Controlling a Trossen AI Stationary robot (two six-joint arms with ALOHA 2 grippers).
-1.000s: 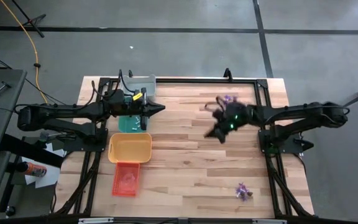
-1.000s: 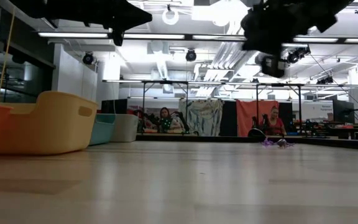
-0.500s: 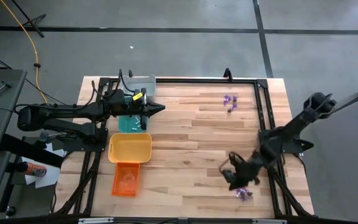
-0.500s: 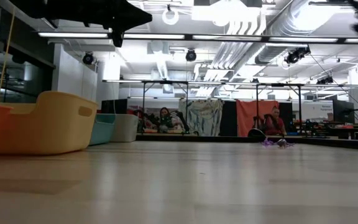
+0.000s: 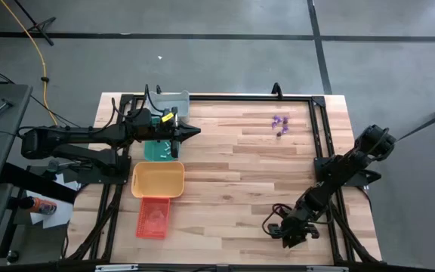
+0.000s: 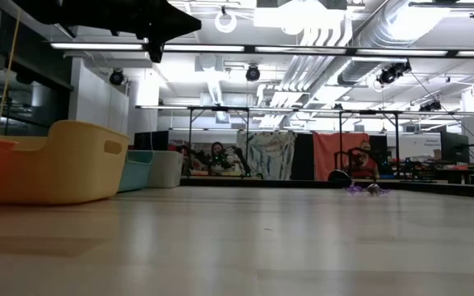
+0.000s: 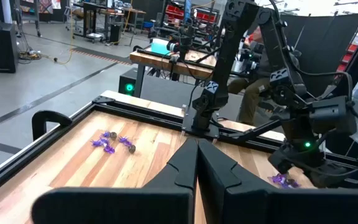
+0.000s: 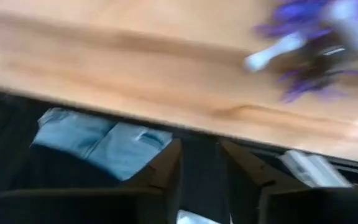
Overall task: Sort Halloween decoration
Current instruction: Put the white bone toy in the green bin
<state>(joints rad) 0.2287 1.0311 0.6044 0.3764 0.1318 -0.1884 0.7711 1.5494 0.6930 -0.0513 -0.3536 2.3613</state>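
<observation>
The trinkets lay in two clusters on the wooden table. One cluster, purple with a darker piece or two, sat near the far edge toward the right side, well apart from both grippers; the left wrist view showed it on the boards beside the black frame rail. The other cluster lay at the near right corner, just under the right gripper, which hung low over that spot; from above the gripper hid it, while the right wrist view showed blurred purple and whitish pieces on the wood ahead of the fingers. Those fingers stood a narrow way apart with nothing between them, and the trinkets were not touching them as far as could be told. The low view showed only a small purple heap far across the table. The left gripper waited on the other side, closed to a point, over the teal tray. A grey tray sat beyond it at the far edge, a yellow tray on the near side of the teal one, and an orange tray nearest the front edge.
</observation>
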